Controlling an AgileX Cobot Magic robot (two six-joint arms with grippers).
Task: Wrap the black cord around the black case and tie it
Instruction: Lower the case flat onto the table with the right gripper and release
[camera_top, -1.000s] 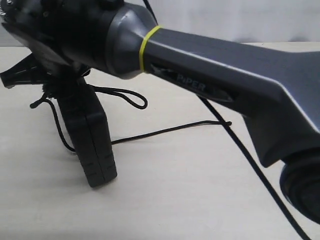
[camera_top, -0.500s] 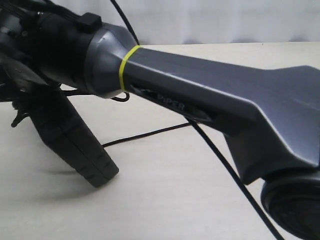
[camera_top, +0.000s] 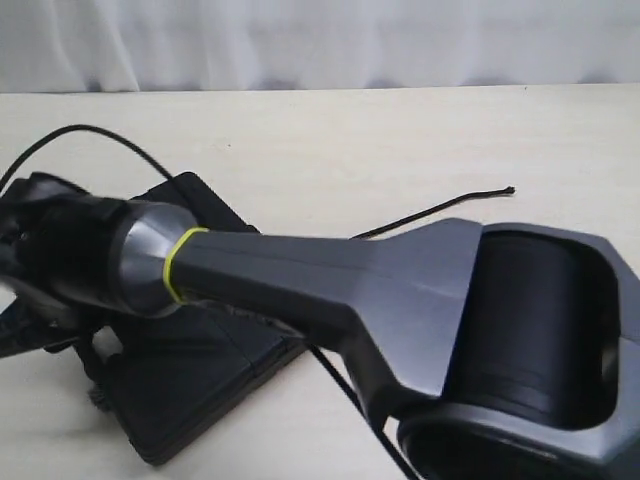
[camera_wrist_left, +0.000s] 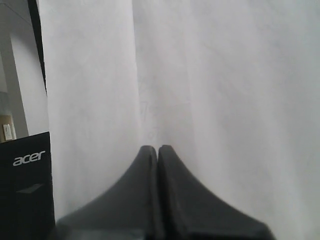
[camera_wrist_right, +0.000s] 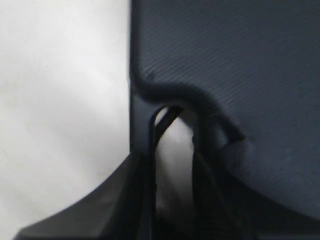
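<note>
The black case (camera_top: 200, 390), matte and ribbed, lies flat on the table (camera_top: 400, 130) at lower left, set diagonally; its long axis cannot be told. The black cord (camera_top: 440, 208) trails toward upper right. The right arm (camera_top: 330, 280) covers the case's middle. The right gripper (camera_wrist_right: 172, 150) is spread at the handle cut-out. The left gripper (camera_wrist_left: 158, 150) is pressed together.

chunky grey arm (camera_top: 330, 285) flaring toward a round black joint (camera_top: 520, 320), yellow band (camera_top: 172, 262) ringing its wrist, black cable (camera_top: 345, 390) trailing underneath, left gripper (camera_wrist_left: 158, 148) showing smooth dark fingers (camera_wrist_left: 130, 200)
</note>
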